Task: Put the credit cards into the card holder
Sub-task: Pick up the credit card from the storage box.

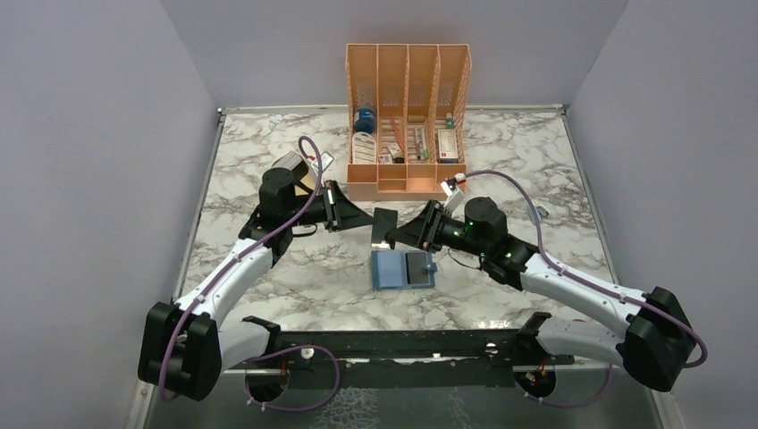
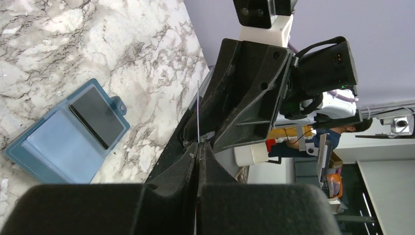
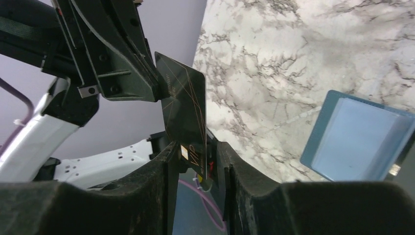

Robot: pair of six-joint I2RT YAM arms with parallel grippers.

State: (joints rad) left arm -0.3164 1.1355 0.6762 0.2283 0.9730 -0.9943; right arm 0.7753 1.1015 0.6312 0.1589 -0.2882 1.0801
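A dark credit card [image 1: 384, 227] with thin gold lines hangs upright in the air above the table, between my two grippers. My left gripper [image 1: 366, 218] is shut on its edge; in the left wrist view the card [image 2: 198, 110] shows edge-on, rising from the closed jaws [image 2: 198, 146]. My right gripper [image 1: 399, 234] is open, its jaws standing either side of the card's lower end [image 3: 188, 117] with gaps showing [image 3: 198, 159]. The teal-blue card holder [image 1: 402, 269] lies open on the table just below them, with another dark card [image 2: 96, 118] in its right half. It also shows in the right wrist view [image 3: 359, 137].
An orange slotted desk organiser [image 1: 407, 116] holding small items stands at the back centre. A beige object [image 1: 307, 177] lies behind the left arm. A small grey item [image 1: 539, 213] lies right of the right arm. Grey walls enclose the marble table [image 1: 268, 161].
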